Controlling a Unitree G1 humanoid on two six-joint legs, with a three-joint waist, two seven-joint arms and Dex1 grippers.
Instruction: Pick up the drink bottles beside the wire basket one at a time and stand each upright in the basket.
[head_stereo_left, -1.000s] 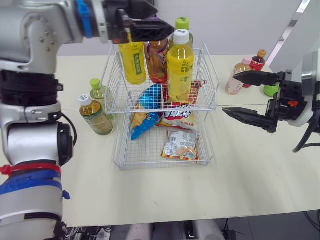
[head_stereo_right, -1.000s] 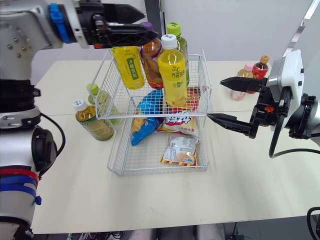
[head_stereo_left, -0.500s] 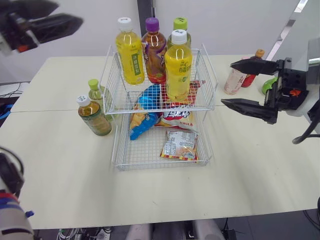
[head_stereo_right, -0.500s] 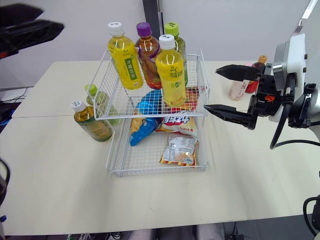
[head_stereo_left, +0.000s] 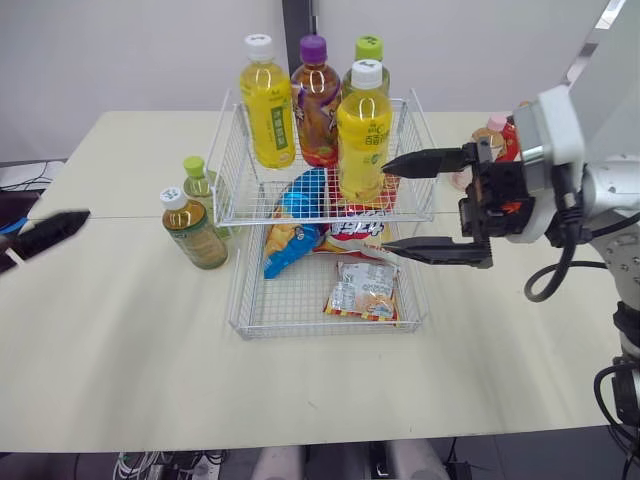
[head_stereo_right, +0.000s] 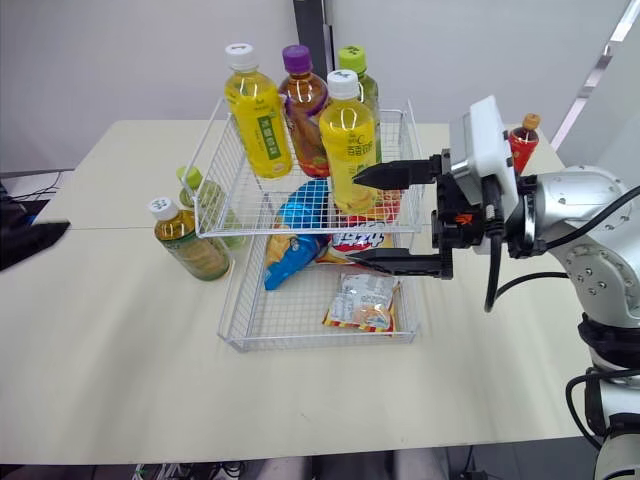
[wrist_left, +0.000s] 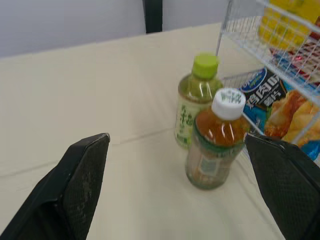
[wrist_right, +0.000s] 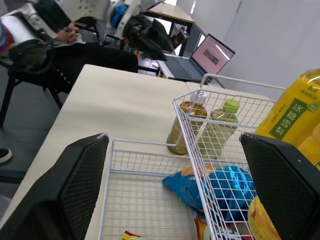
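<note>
Left eye view: left hand (wrist_left: 176, 139) cut off at edge, spread | right hand (head_stereo_left: 385, 204) spread, mostly hiding pink-capped bottle (head_stereo_left: 494, 122)

- Left gripper (head_stereo_left: 52, 230): cut off by the picture's left edge in the head views. One dark fingertip reaches in over the tabletop's left edge.
- Pink-capped bottle (head_stereo_left: 496, 123) and red bottle (head_stereo_right: 521, 146), near the tabletop's far right corner: bodies mostly hidden behind the right gripper (head_stereo_left: 386, 205) and its wrist.
- Green-capped bottle (head_stereo_left: 367, 52), at the back of the wire basket (head_stereo_left: 424, 140): hidden below the neck by the front yellow bottle (head_stereo_left: 362, 135).
- Snack packs (head_stereo_left: 300, 215): partly tucked under the upper tier, print too small to read.
</note>
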